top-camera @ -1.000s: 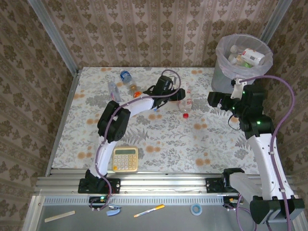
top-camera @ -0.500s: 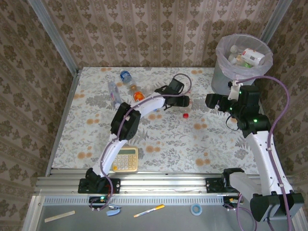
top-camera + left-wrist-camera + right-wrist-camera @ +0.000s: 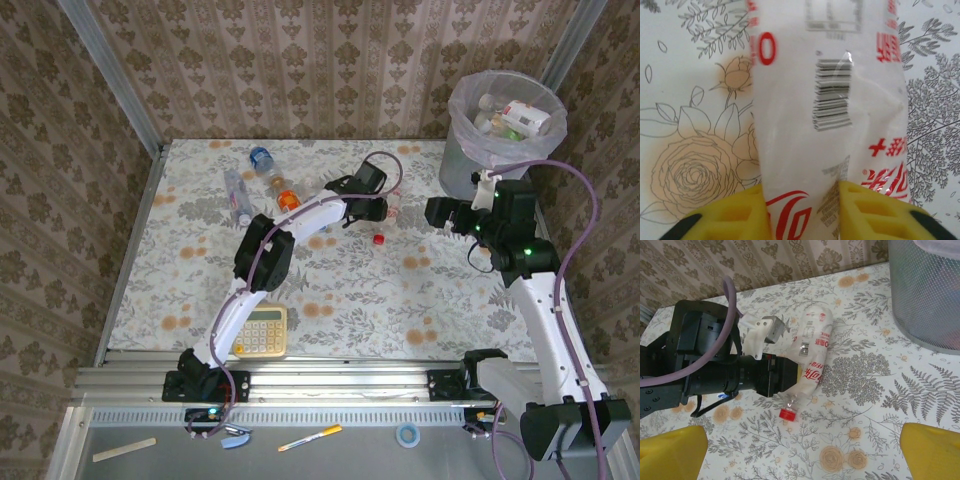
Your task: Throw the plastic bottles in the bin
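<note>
Crushed clear plastic bottle [image 3: 830, 100] with red lettering, pinched at one end between the yellow left fingers [image 3: 747, 212], closed snugly against both its sides. Over the flowered counter [image 3: 685, 125] near the middle, apart from the grey bin [image 3: 455, 170] at the far right corner; touching or lifted, impossible to tell. From the right wrist: the bottle's whole length, red cap [image 3: 786, 414] at its near end, and right fingers [image 3: 672, 452] spread wide, holding nothing. From above: two more bottles [image 3: 262, 157] lying far left, others inside the bin.
</note>
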### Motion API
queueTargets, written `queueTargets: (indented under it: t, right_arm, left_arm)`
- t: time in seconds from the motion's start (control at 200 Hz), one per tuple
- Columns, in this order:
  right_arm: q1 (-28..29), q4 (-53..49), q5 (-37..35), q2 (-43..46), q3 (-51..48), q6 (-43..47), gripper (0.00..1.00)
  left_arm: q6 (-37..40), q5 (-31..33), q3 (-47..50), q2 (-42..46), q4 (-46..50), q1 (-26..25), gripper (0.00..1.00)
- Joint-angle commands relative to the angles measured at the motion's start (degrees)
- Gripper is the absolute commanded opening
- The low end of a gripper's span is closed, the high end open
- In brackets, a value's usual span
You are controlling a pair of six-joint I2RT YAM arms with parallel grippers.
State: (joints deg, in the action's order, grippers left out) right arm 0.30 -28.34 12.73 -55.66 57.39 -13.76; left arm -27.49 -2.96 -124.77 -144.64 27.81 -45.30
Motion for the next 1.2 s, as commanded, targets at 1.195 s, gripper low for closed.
queueTargets:
  t: [1.195]
  right_arm:
    - [0.73, 6.10, 11.52, 2.22, -3.29, -3.70, 1.00]
  left_arm:
    - [8.59, -17.42, 52.19, 41.70, -49.47, -2.50, 0.22]
